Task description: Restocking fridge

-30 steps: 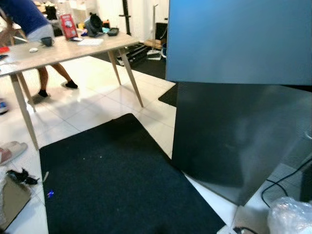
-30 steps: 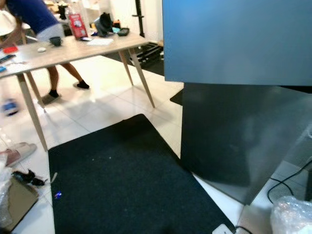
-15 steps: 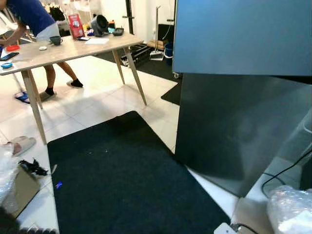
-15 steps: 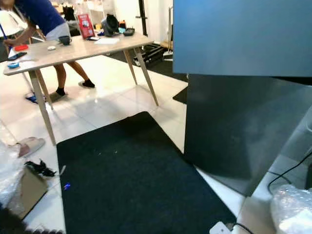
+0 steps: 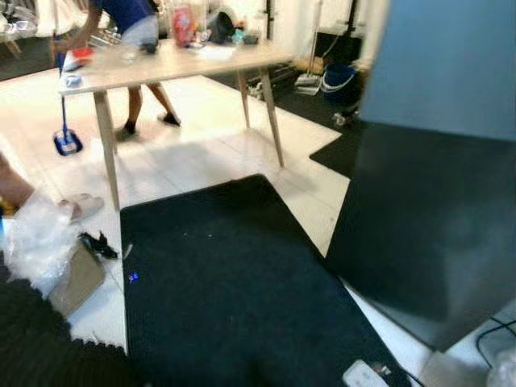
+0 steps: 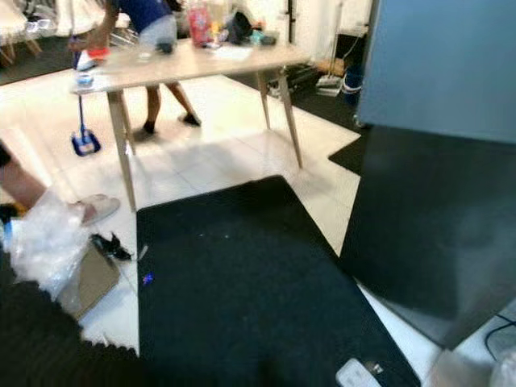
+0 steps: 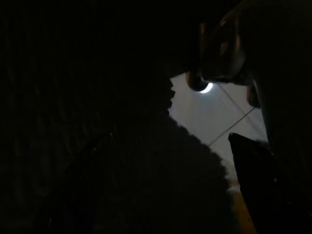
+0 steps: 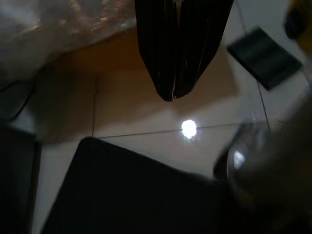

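Note:
The fridge (image 5: 439, 72) stands at the right, with a blue upper door and a dark lower panel (image 5: 419, 218); both are closed. My right gripper (image 8: 173, 95) hangs low over a white floor tile, shut with nothing between its fingers. Crinkled clear plastic (image 8: 58, 24) over brown cardboard (image 8: 122, 68) lies close behind it. The left wrist view is very dark; a pale patch of floor (image 7: 209, 117) is all that can be made out.
A black mat (image 5: 226, 282) covers the floor before the fridge. A wooden table (image 5: 161, 64) with clutter stands beyond it, with a person (image 5: 129, 16) behind it. A plastic bag (image 5: 40, 242) and cardboard (image 5: 76, 278) lie at the left. A power strip (image 5: 360, 374) lies near the fridge's foot.
The camera has swung to the left: the fridge has slid toward the right edge, and the plastic bag and cardboard show more fully and a dark textured mat has come into view at the left.

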`<state>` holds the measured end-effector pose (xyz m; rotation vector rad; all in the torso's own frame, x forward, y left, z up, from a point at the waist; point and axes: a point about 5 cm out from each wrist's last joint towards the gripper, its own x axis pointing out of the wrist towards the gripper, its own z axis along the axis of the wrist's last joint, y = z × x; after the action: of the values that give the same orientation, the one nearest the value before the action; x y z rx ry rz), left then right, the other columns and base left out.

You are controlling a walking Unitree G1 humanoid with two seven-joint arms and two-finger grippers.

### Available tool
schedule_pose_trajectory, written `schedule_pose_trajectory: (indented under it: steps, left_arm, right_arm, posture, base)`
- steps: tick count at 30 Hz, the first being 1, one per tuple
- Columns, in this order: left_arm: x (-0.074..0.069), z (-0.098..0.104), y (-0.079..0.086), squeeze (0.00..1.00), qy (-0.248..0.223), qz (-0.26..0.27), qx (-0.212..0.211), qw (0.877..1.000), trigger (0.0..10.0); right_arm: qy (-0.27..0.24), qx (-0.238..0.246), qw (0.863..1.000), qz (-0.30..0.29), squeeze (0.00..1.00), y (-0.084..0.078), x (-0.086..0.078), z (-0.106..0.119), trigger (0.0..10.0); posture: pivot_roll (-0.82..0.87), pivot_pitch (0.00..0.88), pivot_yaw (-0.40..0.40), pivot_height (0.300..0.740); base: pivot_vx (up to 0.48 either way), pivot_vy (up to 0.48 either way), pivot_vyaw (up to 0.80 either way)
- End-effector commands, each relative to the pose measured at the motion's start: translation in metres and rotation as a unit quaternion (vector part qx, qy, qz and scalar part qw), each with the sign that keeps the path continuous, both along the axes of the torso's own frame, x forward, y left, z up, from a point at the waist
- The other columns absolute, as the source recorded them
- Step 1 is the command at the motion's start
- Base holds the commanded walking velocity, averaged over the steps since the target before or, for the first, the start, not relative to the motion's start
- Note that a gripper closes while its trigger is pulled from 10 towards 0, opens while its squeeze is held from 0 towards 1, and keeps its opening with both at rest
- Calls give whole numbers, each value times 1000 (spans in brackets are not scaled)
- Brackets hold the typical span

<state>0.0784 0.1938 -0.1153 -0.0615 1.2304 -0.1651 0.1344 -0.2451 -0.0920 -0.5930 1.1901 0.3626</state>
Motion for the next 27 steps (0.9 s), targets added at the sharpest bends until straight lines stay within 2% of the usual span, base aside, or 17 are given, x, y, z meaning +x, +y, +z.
schedule_pose_trajectory:
  steps: [1,7,27]
  left_arm:
    - [-6,-3,-19,0,9,-12,-31,999,10000]
    - [-6,-3,-18,0,8,-12,-30,999,10000]
    - [-2,-2,-17,0,0,-8,-28,1000,10000]
  right_arm:
    - [2,-3,1000,5,0,-1,-1,0,10000]
    - [-2,-10,1000,12,0,-2,2,1,10000]
    - [-14,-13,1000,7,0,-2,6,3,10000]
  posture:
    - [13,0,9,740]
    - [13,0,9,740]
    - [14,0,9,740]
  base:
    - [0,0,800]
    - [0,0,778]
    - [0,0,0]
